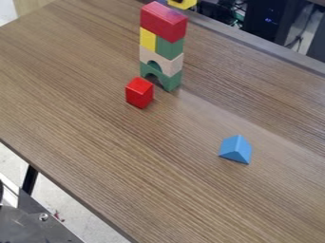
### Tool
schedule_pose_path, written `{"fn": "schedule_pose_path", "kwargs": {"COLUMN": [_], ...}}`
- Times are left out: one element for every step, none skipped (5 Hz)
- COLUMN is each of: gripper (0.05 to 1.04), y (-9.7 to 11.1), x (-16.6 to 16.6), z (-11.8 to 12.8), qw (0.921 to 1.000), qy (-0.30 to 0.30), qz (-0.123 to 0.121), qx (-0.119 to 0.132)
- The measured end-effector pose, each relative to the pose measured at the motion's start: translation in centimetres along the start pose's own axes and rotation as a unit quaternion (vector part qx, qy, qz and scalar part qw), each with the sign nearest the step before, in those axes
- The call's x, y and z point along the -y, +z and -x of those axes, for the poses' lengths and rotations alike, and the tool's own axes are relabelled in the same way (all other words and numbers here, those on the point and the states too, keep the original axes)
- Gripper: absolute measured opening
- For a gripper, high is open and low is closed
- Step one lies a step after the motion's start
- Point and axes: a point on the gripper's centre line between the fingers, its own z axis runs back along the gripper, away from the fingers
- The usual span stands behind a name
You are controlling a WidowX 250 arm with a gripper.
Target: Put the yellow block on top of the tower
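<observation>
A tower stands near the far edge of the table. From the bottom it has a green arch, a pale wooden arch, a yellow piece beside a green piece, and a long red block on top. Cut off by the top edge, just right of and beyond the tower's top, is another yellow block with a dark patch at its upper side; whether that patch is an opening or something against it is unclear, as is what supports the block.
A small red block stands on the wooden table just in front of the tower's base. A blue triangular block lies to the right. Dark equipment and cables are beyond the far edge, and a metal part is at lower left.
</observation>
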Motion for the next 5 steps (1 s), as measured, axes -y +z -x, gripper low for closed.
{"fn": "schedule_pose_path", "kwargs": {"gripper": [0.579, 0.579, 0.579, 0.579, 0.579], "y": [0.61, 0.54, 0.72, 0.57, 0.5], "x": [-0.64, -0.94, -1.08, -1.19, -1.16], "z": [-0.02, -0.02, -0.05, -0.17, -0.36], "qw": [0.9999, 0.9999, 0.9998, 0.9997, 0.9996], "qy": [-0.007, -0.01, -0.013, -0.018, -0.02], "qz": [0.007, 0.005, 0.009, 0.006, 0.007], "qx": [0.008, 0.01, 0.012, 0.016, 0.021]}}
